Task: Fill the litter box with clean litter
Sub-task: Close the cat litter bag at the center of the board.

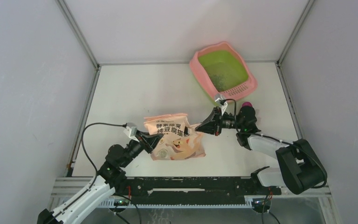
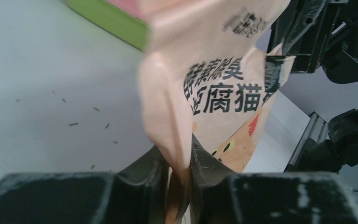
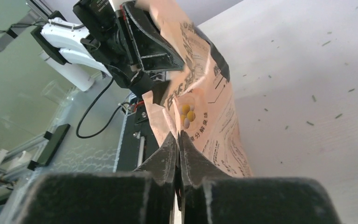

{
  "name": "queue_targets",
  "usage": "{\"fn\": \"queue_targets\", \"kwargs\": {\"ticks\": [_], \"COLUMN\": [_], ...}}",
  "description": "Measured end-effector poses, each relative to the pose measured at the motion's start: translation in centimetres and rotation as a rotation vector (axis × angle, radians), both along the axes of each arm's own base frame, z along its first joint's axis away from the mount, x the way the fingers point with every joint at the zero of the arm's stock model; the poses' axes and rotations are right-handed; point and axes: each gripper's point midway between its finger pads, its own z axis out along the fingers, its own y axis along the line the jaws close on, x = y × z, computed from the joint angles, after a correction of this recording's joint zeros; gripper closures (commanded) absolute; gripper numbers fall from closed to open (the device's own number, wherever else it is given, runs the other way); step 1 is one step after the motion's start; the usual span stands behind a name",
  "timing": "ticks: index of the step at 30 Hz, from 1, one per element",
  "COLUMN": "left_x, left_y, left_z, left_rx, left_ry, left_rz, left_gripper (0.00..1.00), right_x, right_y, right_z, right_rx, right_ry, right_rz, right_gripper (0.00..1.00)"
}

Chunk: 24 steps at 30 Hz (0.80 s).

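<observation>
Left gripper (image 1: 151, 140) and right gripper (image 1: 198, 127) each pinch a litter bag (image 1: 177, 142) edge (opposite sides); lifting evenly toward the litter box (image 1: 196, 67) should limit spills.

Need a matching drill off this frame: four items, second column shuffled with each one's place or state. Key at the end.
Column A
1. pink-rimmed, lime-green plastic litter box
2. peach-pink printed bag
3. tiny dark litter granules
4. left gripper

Column B
a. pinched at two opposite edges, mid-table
b. shut on the bag's edge
c. at the far right corner of the white table
d. scattered as specks on the tabletop

Pairs: 1-c, 2-a, 3-d, 4-b
</observation>
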Motion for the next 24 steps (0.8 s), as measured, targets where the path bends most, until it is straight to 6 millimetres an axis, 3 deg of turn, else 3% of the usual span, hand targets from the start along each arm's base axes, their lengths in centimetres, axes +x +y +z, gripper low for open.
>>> {"fn": "queue_targets", "kwargs": {"ticks": [3, 9, 24], "left_x": [-0.1, -0.4, 0.1], "left_y": [-0.1, 0.1, 0.1], "left_z": [0.6, 2.0, 3.1], "left_rx": [-0.015, -0.049, -0.050], "left_ry": [-0.020, -0.059, -0.057], "left_rz": [-0.008, -0.018, -0.020], "left_gripper": [0.59, 0.45, 0.40], "right_x": [0.1, 0.1, -0.2], "right_y": [0.2, 0.0, -0.2], "right_z": [-0.6, -0.3, 0.3], "right_rx": [-0.002, 0.008, 0.012], "right_ry": [0.035, 0.057, 0.074], "right_rz": [0.007, 0.016, 0.051], "right_gripper": [1.00, 1.00, 1.00]}}
